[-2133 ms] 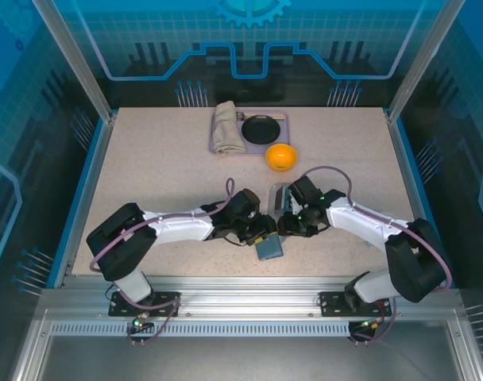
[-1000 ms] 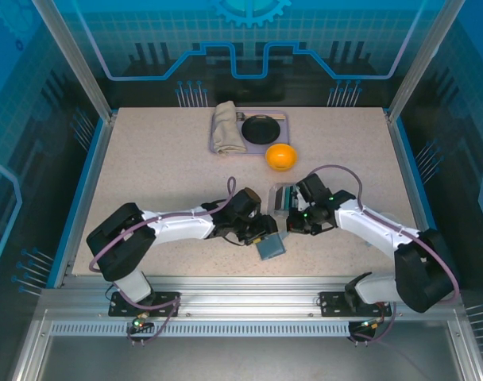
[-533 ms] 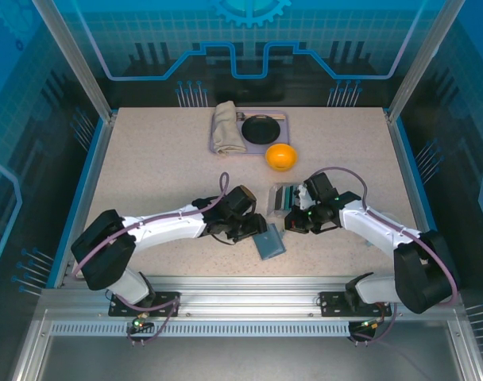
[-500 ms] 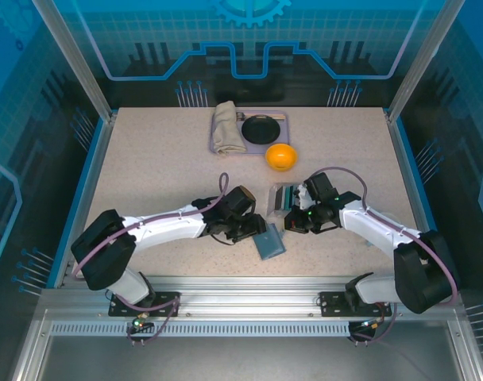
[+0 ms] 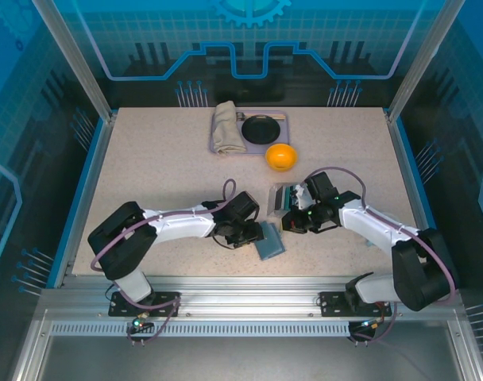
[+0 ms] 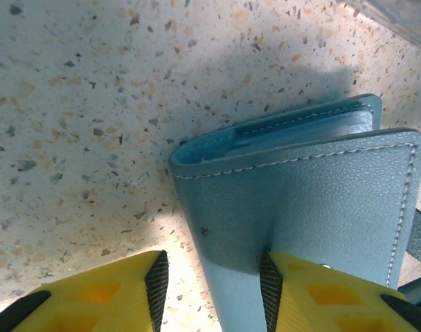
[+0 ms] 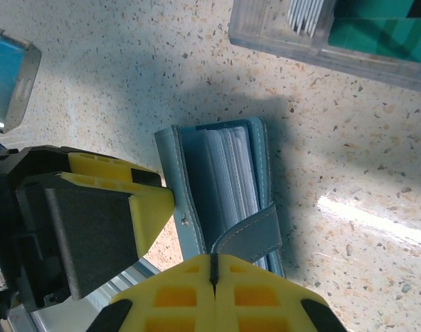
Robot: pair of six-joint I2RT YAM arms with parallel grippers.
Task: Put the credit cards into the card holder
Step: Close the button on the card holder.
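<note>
Since half a second ago the left arm has drawn its elbow back toward its base, while the card holder [image 5: 268, 242] and the right arm have scarcely shifted. The card holder sits on the speckled surface [image 5: 162, 175] near the front edge, between the two wrists, its slate-blue cover slightly parted so that pale leaves show edge-on inside. The left gripper [image 6: 212, 277] has its jaws apart at a moderate width. A corner of the cover reaches into the gap, and one yellow finger [image 6: 335, 297] lies against the leather. The right gripper [image 7: 214, 266] has its jaws pressed together on the card holder's strap [image 7: 248, 232], which curves out from the open side. Just beyond the card holder lies a clear case [image 5: 282, 196], with the credit cards [image 7: 373, 28], green and pale, standing on edge inside. An orange [image 5: 280, 156] bowl rests farther back.
</note>
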